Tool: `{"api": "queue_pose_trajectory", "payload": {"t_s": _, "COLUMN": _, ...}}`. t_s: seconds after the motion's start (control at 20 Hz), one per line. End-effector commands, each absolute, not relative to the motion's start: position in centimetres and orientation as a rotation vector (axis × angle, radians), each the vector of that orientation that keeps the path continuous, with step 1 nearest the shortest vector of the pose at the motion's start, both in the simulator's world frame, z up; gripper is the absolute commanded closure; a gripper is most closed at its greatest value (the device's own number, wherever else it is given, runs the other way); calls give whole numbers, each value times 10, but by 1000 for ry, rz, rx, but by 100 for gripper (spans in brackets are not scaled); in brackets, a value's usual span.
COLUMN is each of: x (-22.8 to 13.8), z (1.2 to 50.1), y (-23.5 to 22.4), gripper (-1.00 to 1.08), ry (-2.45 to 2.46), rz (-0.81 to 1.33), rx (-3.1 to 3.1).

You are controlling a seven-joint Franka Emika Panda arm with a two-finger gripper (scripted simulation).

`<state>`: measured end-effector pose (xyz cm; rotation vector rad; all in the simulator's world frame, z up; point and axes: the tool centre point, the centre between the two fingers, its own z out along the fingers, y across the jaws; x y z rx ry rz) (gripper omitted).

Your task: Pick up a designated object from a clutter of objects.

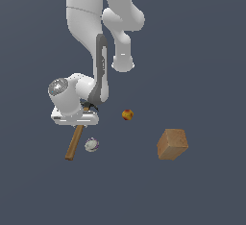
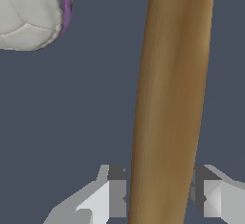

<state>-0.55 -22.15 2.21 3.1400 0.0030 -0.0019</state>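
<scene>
The hammer [image 1: 74, 144] lies on the floor. Its long brown wooden handle points toward the front of the exterior view, and its dark head is mostly hidden under my hand. My gripper [image 1: 77, 122] is low over the handle's upper part. In the wrist view the handle [image 2: 170, 98] runs between my two fingers [image 2: 115, 194], which stand close against its two sides; the gripper [image 2: 160, 196] is shut on the hammer. The white-purple lump [image 1: 92, 145] lies just beside the handle, apart from it, and also shows in the wrist view [image 2: 28, 12].
A small red-yellow ball [image 1: 127, 114] lies to the exterior view's right of my hand. A tan-brown block [image 1: 172, 144] sits farther right. The floor is plain dark grey.
</scene>
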Motion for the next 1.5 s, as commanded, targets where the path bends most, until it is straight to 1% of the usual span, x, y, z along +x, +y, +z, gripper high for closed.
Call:
{"api": "queue_pose_trajectory", "payload": {"t_s": 0.0, "x": -3, "z": 31, "y": -220, "gripper": 108, "ry": 4, "rz": 4, "rx": 3139}}
{"api": "queue_pose_trajectory", "payload": {"t_s": 0.25, "x": -1, "z": 57, "y": -213, "gripper": 108, "ry": 4, "rz": 4, "rx": 3139}}
{"api": "queue_pose_trajectory", "payload": {"t_s": 0.5, "x": 2, "z": 98, "y": -203, "gripper": 108, "ry": 4, "rz": 3, "rx": 3140}}
{"api": "queue_pose_trajectory", "payload": {"t_s": 1.45, "x": 21, "z": 308, "y": -152, "gripper": 108, "ry": 6, "rz": 0, "rx": 3138}}
